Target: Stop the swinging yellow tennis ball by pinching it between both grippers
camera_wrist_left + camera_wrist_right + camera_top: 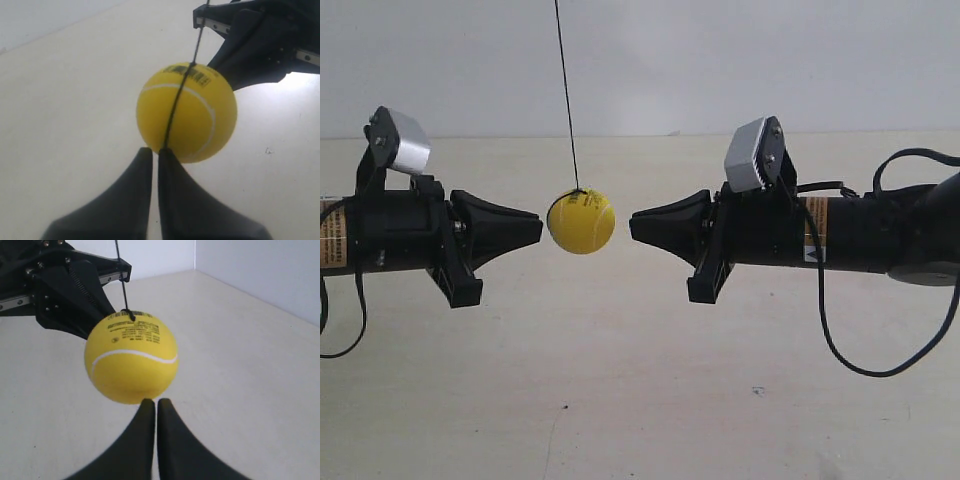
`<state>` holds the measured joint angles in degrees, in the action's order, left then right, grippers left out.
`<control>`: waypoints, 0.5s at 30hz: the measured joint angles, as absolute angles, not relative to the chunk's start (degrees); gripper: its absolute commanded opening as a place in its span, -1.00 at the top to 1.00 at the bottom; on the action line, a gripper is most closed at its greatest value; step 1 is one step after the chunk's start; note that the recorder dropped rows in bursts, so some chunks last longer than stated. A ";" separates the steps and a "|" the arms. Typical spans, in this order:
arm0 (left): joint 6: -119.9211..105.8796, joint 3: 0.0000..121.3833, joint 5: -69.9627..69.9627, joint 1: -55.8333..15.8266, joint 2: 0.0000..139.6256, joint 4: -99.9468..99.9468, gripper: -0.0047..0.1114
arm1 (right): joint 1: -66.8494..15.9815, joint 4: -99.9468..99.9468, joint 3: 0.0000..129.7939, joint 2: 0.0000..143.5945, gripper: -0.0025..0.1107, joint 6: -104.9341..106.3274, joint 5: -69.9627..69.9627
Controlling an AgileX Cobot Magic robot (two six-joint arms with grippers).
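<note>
The yellow tennis ball (581,222) hangs on a thin dark string (566,90) between two black wedge-jawed grippers that point at each other. The gripper at the exterior view's left (538,228) is shut, its tip a hair from the ball. The gripper at the exterior view's right (633,226) is shut too, with a slightly wider gap to the ball. In the left wrist view the ball (186,112) sits just past my shut left gripper (155,150). In the right wrist view the ball (131,357) hangs just beyond my shut right gripper (155,401). Nothing is held between either pair of jaws.
A pale tabletop (640,400) lies well below the ball, with a white wall (720,60) behind. Black cables (840,340) droop from the arm at the exterior view's right. Each wrist view shows the opposite gripper (260,45) (65,290) behind the ball.
</note>
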<state>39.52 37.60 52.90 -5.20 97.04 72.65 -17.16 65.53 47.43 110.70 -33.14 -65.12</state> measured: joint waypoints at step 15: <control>37.76 37.60 54.13 -5.20 97.04 70.39 0.84 | -18.86 64.69 47.43 110.70 0.96 -32.90 -67.00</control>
<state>37.76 37.60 54.13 -5.20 97.04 70.39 -18.86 64.69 47.43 110.70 -32.90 -67.00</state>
